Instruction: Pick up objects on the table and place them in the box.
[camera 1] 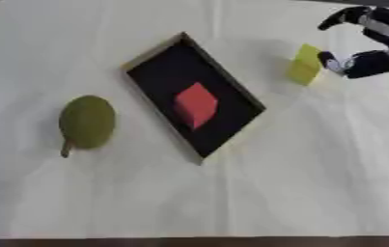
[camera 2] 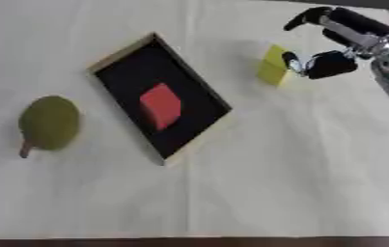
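Reaching by the table's (camera 1: 315, 193) far right edge, right hand (camera 2: 328, 62) spread, fingertip just above yellow block (camera 2: 272, 71), holding nothing.

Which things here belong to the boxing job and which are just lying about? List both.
Job:
- box, black inside, pale rim
- red block, already in the box
- yellow block, beside the right hand
- green pear-shaped fruit, left of the box

Lying about:
- nothing besides the white cloth under it all
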Tool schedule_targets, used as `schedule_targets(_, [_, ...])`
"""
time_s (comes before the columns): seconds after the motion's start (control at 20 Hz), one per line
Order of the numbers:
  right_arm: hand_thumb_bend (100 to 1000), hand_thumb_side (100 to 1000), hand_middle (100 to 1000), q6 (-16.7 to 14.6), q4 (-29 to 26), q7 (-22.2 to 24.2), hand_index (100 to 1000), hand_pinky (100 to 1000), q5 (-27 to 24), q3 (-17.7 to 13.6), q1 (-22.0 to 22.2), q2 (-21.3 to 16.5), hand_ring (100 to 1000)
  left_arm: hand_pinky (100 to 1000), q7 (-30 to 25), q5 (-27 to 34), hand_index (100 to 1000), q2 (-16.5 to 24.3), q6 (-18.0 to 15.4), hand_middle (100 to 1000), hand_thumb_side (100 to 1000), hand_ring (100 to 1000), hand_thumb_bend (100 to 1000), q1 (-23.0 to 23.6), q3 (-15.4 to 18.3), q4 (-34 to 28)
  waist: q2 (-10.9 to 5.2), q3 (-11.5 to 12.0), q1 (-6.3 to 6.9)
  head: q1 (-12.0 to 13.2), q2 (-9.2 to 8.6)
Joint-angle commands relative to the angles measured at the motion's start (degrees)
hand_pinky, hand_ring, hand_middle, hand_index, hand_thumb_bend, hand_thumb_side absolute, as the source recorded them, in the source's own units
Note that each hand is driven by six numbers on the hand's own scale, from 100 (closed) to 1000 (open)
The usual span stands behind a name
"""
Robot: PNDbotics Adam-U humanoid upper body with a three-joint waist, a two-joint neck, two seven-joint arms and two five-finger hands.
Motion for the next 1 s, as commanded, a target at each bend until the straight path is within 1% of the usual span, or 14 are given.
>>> schedule_targets(0.05, [170,333,869,0.84,0.05,0.20,859,1000,-0.98,-0.47,-1.24,-1.09,981,736,-0.08,-0.03,800,0.68,0.16,772,563,727,100,-0.24,0.14,-1.01,-1.28,-0.08,0.15,-0.15,0.24])
schedule_targets(0.15, [181,328,872,1.01,0.60,0.48,861,1000,-0.80,-0.20,-1.35,-0.93,983,736,-0.12,-0.02,800,0.66,0.16,772,562,727,100,-0.20,0.14,-1.01,-1.28,-0.05,0.13,-0.21,0.26])
schedule_targets(0.25, [194,299,875,0.78,0.99,1.10,865,1000,-0.80,0.15,-1.36,-0.76,984,736,-0.11,-0.01,800,0.63,0.18,771,560,726,100,-0.16,0.18,-1.01,-1.26,-0.02,0.11,-0.19,0.29])
schedule_targets(0.4, [199,261,877,0.34,1.17,2.40,870,1000,-1.16,0.61,-1.22,-0.60,985,735,-0.13,0.00,800,0.60,0.18,771,556,726,100,-0.20,0.19,-1.01,-1.24,0.02,0.04,-0.07,0.35])
schedule_targets(0.6, [190,234,879,0.26,1.33,3.55,873,1000,-1.50,0.92,-1.16,-0.27,986,735,-0.15,0.05,800,0.54,0.22,770,556,725,100,-0.22,0.18,-1.01,-1.17,0.11,-0.06,0.06,0.29])
schedule_targets(0.7, [178,196,880,0.42,1.64,3.99,876,1000,-1.75,0.99,-1.29,-0.02,986,735,-0.19,0.06,799,0.49,0.27,769,556,724,100,-0.20,0.19,-1.01,-1.13,0.16,-0.12,0.05,0.30])
schedule_targets(0.75, [155,135,882,0.35,1.64,4.24,880,1000,-1.91,1.03,-1.33,0.08,987,734,-0.22,0.05,799,0.48,0.29,769,556,724,100,-0.17,0.19,-1.01,-1.11,0.19,-0.15,0.07,0.37])
schedule_targets(0.8, [118,100,884,0.17,1.62,4.59,883,1000,-2.01,1.09,-1.33,0.12,988,734,-0.25,0.03,799,0.49,0.31,768,552,723,100,-0.14,0.21,-1.01,-1.09,0.21,-0.18,0.09,0.43])
schedule_targets(0.85, [100,145,885,-0.03,1.61,4.90,884,1000,-1.99,1.12,-1.33,0.14,989,734,-0.27,0.02,799,0.49,0.33,767,549,722,100,-0.13,0.22,-1.01,-1.07,0.20,-0.23,0.09,0.45])
schedule_targets(0.9, [100,187,886,-0.24,1.68,5.11,885,1000,-1.88,1.11,-1.34,0.18,989,734,-0.29,0.03,799,0.47,0.34,767,547,722,100,-0.13,0.23,-1.01,-1.06,0.19,-0.27,0.10,0.46])
schedule_targets(1.0, [100,236,889,-0.57,2.12,5.26,887,1000,-1.38,1.07,-1.36,0.35,989,733,-0.35,0.05,799,0.41,0.41,765,547,719,100,-0.14,0.21,-1.01,-1.02,0.20,-0.34,0.17,0.43])
